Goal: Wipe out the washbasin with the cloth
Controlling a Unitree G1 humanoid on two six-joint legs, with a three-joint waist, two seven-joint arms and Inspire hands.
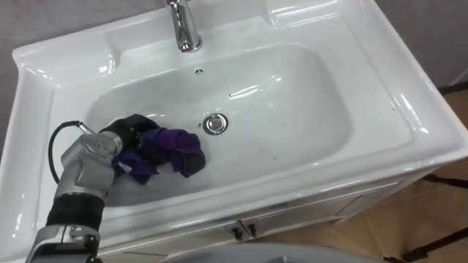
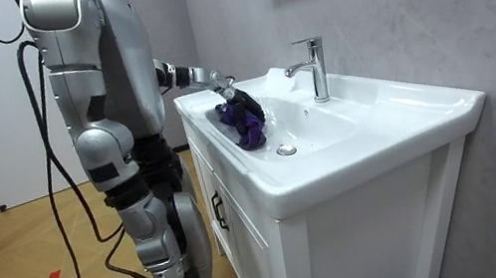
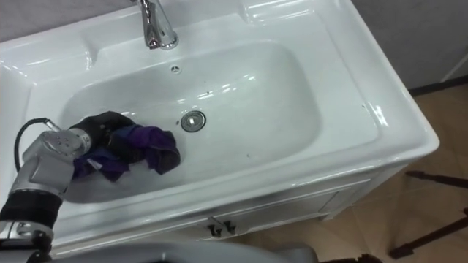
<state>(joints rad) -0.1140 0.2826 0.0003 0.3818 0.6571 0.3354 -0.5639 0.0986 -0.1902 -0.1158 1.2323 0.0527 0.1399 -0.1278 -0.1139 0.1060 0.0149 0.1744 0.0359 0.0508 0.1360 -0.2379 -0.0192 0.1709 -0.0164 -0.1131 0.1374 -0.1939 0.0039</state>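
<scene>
Gripping crumpled purple cloth (image 1: pixel 179 146) with left hand (image 1: pixel 123 134) inside white ceramic basin (image 1: pixel 292 95), just beside round chrome drain (image 1: pixel 215 123), chrome tap (image 1: pixel 184 25) standing behind.

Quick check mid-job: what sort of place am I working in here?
Probably a bathroom or washroom: a white basin with a chrome tap, set on a white vanity cabinet against the wall. The left hand grips a purple cloth in the bowl.
</scene>
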